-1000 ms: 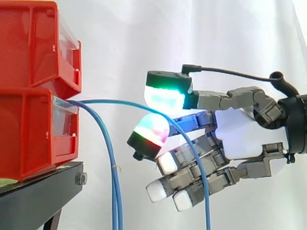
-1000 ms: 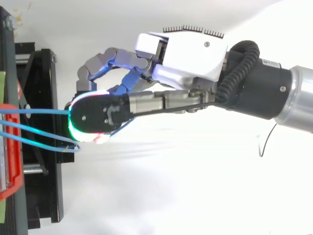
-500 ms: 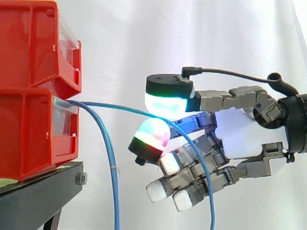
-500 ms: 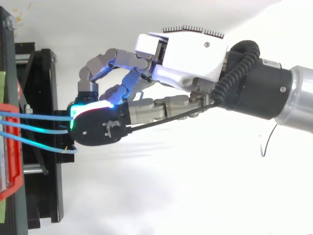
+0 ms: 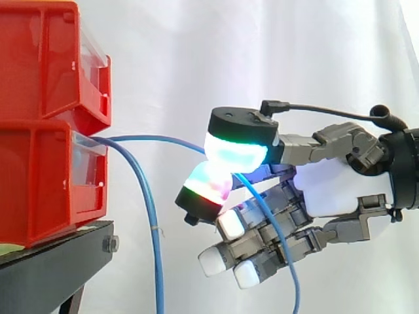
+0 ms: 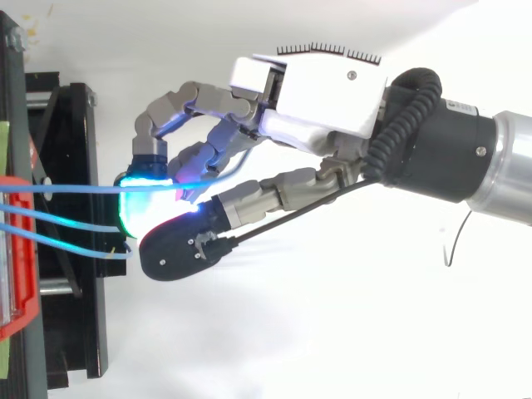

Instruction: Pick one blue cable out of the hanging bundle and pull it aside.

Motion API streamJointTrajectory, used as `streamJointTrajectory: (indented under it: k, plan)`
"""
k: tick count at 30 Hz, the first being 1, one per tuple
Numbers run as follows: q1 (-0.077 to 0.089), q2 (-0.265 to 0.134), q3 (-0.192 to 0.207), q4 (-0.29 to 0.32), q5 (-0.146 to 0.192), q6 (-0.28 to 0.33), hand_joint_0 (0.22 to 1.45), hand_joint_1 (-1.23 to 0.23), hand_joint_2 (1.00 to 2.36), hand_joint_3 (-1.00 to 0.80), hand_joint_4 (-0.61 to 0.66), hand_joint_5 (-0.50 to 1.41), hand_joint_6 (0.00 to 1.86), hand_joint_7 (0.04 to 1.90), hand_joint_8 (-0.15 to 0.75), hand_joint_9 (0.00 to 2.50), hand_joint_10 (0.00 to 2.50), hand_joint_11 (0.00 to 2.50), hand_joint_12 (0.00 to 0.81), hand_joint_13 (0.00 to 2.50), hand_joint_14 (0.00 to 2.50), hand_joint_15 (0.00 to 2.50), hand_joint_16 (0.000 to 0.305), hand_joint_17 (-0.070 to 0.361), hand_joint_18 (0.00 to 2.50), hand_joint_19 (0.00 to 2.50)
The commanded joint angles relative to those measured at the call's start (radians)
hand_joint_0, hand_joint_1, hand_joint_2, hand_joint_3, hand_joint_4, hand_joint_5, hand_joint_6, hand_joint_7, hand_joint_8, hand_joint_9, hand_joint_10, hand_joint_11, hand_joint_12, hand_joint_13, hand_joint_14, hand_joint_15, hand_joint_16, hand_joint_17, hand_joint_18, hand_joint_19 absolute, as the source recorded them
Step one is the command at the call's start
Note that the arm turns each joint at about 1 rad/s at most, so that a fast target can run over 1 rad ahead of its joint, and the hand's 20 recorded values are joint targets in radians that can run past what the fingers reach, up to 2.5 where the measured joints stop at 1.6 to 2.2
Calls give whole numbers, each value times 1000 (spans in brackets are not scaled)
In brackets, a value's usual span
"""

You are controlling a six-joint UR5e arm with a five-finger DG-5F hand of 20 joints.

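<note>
Blue cables come out of the lower red bin point(image 5: 39, 190). One blue cable point(image 5: 163, 139) arcs right to my hand point(image 5: 334, 190), runs in between the thumb pad point(image 5: 236, 152) and a finger pad point(image 5: 206, 184), then drops across the curled fingers. Another blue cable point(image 5: 155, 261) hangs straight down beside the stand. From above, the taken cable point(image 6: 75, 188) crosses the cyan-glowing finger pad point(image 6: 141, 204) into the hand point(image 6: 324, 91), and two more cables point(image 6: 58, 219) end short of it. The thumb point(image 6: 179, 248) lies a little to the side of the cable there.
A second red bin point(image 5: 46, 65) is stacked on the lower one, both on the black stand point(image 5: 52, 268) at the left. A white curtain hangs behind. The stand's black frame point(image 6: 71, 150) lies just left of the fingertips.
The thumb has swung sideways off the finger pad in the top view and dropped lower in the side view. The held cable's hanging end has shifted slightly right.
</note>
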Motion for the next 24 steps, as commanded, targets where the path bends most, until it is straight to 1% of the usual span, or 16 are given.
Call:
streamJointTrajectory:
  k: [1, 2, 5, 8, 9, 10, 11, 12, 13, 14, 15, 16, 17, 20, 21, 24]
  plan:
    - [0, 0, 0, 0, 0, 0, 694, -859, 1000, -500, 24, -161, 922, 1003, 249, 961, 18, 536, 323, 713, 18, 469, 42, 96, 610, 514]
    - [1, 0, 0, 0, 0, 0, 678, -851, 1000, -500, 43, -161, 923, 977, 248, 965, 16, 546, 323, 714, 18, 463, 42, 95, 610, 517]
    - [0, 0, 0, 0, 1, 0, 569, -797, 1000, -500, 78, -148, 919, 968, 266, 1012, 18, 556, 323, 726, 18, 476, 43, 98, 616, 534]
    - [0, 0, 0, 0, 1, 0, 476, -625, 1000, -500, 93, -139, 915, 958, 295, 1051, 14, 540, 356, 756, 17, 485, 50, 112, 657, 535]
    - [0, 0, 0, 0, 1, 0, 462, -560, 1000, -500, 97, -138, 914, 962, 312, 1064, 14, 540, 361, 760, 19, 488, 52, 116, 664, 539]
    - [0, 0, 0, 0, 1, 0, 461, -466, 1000, -500, 93, -137, 912, 966, 314, 1075, 14, 540, 365, 765, 17, 495, 52, 117, 664, 544]
    - [0, 0, 0, 0, 1, 0, 465, -410, 1000, -500, 92, -136, 910, 972, 314, 1081, 14, 535, 366, 768, 17, 489, 52, 117, 661, 548]
    - [0, 0, 0, 0, 1, 0, 475, -356, 1000, -500, 89, -135, 908, 974, 312, 1078, 16, 534, 363, 767, 18, 494, 51, 115, 653, 560]
    - [0, 0, 0, 0, 1, 0, 514, -323, 1000, -500, 78, -136, 904, 1002, 298, 1071, 15, 530, 347, 755, 20, 496, 48, 108, 629, 576]
    - [0, 0, 0, 0, 1, 2, 524, -325, 1000, -500, 76, -136, 904, 996, 297, 1076, 15, 529, 346, 752, 20, 499, 47, 107, 622, 582]
    - [1, 3, 0, -2, 1, 0, 554, -358, 1000, -500, 72, -137, 904, 997, 297, 1070, 16, 543, 340, 748, 20, 500, 46, 103, 612, 582]
    - [0, 3, 0, 0, 1, 0, 572, -446, 1001, -480, 68, -138, 903, 996, 293, 1069, 16, 547, 339, 745, 19, 499, 45, 102, 608, 585]
    - [0, 5, 0, 0, 1, 0, 574, -536, 1008, -404, 66, -139, 902, 994, 294, 1055, 18, 544, 340, 744, 19, 499, 45, 102, 608, 583]
    - [0, 6, -1, 0, 3, 0, 565, -708, 1015, -207, 77, -148, 909, 1001, 301, 997, 17, 548, 355, 734, 18, 493, 49, 109, 637, 560]
    - [1, 6, 0, 0, 4, 0, 574, -741, 1017, -172, 79, -152, 914, 1011, 295, 988, 17, 540, 349, 725, 19, 487, 47, 106, 626, 565]
    - [0, 5, 0, 0, 6, -18, 584, -772, 1020, -139, 75, -154, 918, 1019, 286, 958, 16, 546, 339, 705, 18, 491, 45, 102, 608, 566]
